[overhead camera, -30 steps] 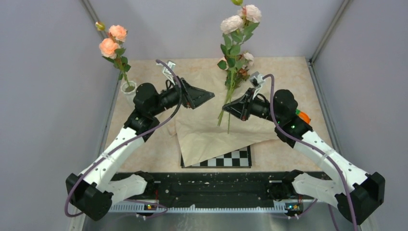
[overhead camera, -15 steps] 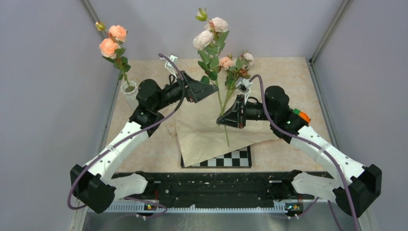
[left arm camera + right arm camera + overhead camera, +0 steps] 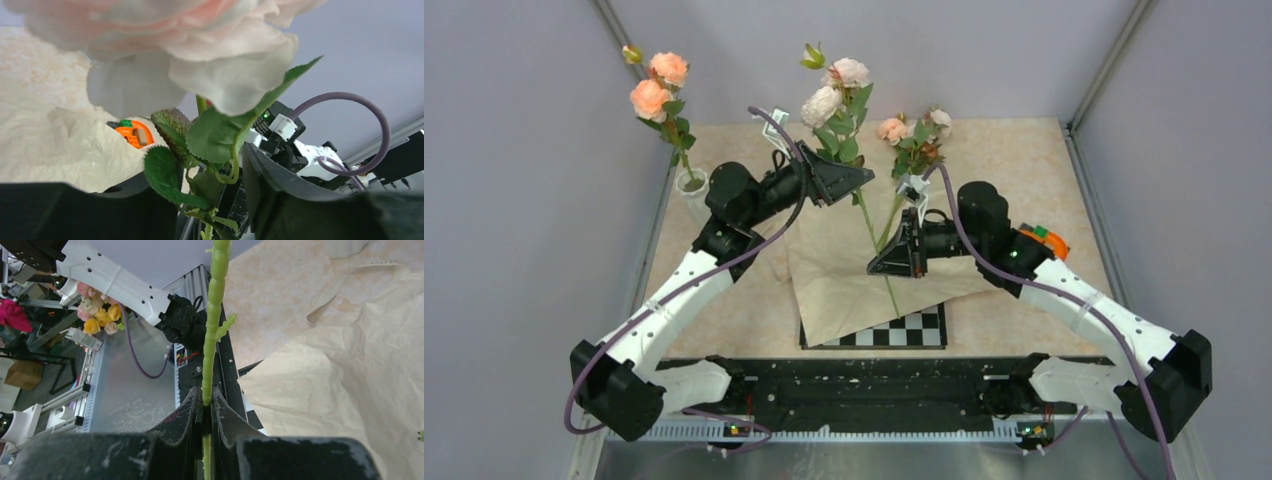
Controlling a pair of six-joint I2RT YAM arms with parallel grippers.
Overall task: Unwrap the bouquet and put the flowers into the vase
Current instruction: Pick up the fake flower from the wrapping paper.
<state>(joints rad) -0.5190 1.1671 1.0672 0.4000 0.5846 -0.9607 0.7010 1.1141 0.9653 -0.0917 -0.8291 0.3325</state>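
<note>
The right hand, clamped shut, held a green-stemmed pale-pink artificial rose upright by its stem. The left hand straddled its leafy top, jaws apart, likely taking it for the ribbed white vase.

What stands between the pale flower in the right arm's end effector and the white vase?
The left arm: the left end effector brackets the stem of the pale flower, and the arm's dark wrist lies across the straight line to the vase. A peach rose stem already stands in the vase.
</note>
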